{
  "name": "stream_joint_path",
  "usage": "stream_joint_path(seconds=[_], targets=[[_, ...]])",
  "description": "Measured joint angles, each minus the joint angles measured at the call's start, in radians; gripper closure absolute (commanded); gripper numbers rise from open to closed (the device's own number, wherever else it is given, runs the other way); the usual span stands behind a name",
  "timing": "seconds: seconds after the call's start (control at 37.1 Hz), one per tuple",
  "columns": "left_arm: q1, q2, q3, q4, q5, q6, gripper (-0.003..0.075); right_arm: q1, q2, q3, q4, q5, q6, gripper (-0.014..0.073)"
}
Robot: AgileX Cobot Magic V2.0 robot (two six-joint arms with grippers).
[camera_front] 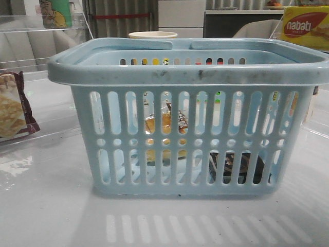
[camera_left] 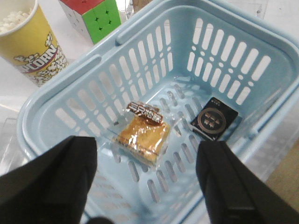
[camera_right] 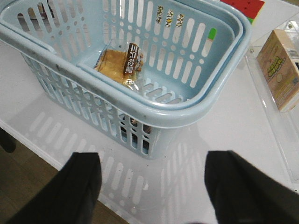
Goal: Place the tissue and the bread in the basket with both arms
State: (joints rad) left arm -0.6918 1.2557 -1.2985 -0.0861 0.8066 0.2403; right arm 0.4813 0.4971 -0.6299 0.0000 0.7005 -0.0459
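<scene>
The light-blue basket (camera_front: 195, 72) stands in the middle of the white table. The bread (camera_left: 142, 133), a golden-brown bun in clear wrap with a dark label, lies on the basket floor; it also shows in the right wrist view (camera_right: 117, 65) and through the slots in the front view (camera_front: 165, 126). The black tissue packet (camera_left: 214, 118) lies flat on the floor beside it, seen through the slots in the front view (camera_front: 237, 167). My left gripper (camera_left: 147, 186) is open and empty above the basket (camera_left: 51, 98). My right gripper (camera_right: 152, 191) is open and empty over the table beside the basket (camera_right: 154, 114).
A popcorn cup (camera_left: 30, 44) and a colour cube (camera_left: 93, 16) stand beyond the basket. A cracker packet (camera_front: 13, 108) lies at the left. A yellow Nabati box (camera_front: 306, 25) is at the back right. A pale carton (camera_right: 280, 70) stands near the basket. The table's front edge (camera_right: 46, 154) is close.
</scene>
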Motion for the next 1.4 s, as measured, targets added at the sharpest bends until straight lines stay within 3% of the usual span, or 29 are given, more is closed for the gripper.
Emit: stream_joint_path(seconds=[0.19, 0.38, 0.7, 0.75, 0.83, 0.92, 1.08, 1.18, 1.4], targets=[[0.0, -0.249, 0.217, 0.002, 0.004, 0.0, 0.0212, 0.0, 0.0, 0.0, 0.0, 0.0, 0.0, 0.0022], [0.0, -0.47, 0.4, 0.055, 0.02, -0.104, 0.0212, 0.0, 0.0, 0.0, 0.0, 0.0, 0.0, 0.0022], [0.0, -0.738, 0.604, 0.094, 0.041, -0.177, 0.0212, 0.0, 0.0, 0.0, 0.0, 0.029, 0.0, 0.0024], [0.0, -0.753, 0.615, 0.094, 0.045, -0.179, 0.0213, 0.0, 0.0, 0.0, 0.0, 0.043, 0.0, 0.0048], [0.0, -0.757, 0.616, 0.094, 0.045, -0.183, 0.0223, 0.0, 0.0, 0.0, 0.0, 0.07, 0.002, 0.0161], [0.0, -0.757, 0.619, 0.095, 0.045, -0.183, 0.03, 0.0, 0.0, 0.0, 0.0, 0.088, 0.03, 0.0337], [0.0, -0.757, 0.619, 0.096, 0.045, -0.183, 0.0505, 0.0, 0.0, 0.0, 0.0, 0.118, 0.046, 0.0545], [0.0, -0.757, 0.619, 0.096, 0.045, -0.183, 0.0635, 0.0, 0.0, 0.0, 0.0, 0.126, 0.046, 0.0536], [0.0, -0.757, 0.619, 0.094, 0.045, -0.183, 0.0629, 0.0, 0.0, 0.0, 0.0, 0.126, 0.046, 0.0536]])
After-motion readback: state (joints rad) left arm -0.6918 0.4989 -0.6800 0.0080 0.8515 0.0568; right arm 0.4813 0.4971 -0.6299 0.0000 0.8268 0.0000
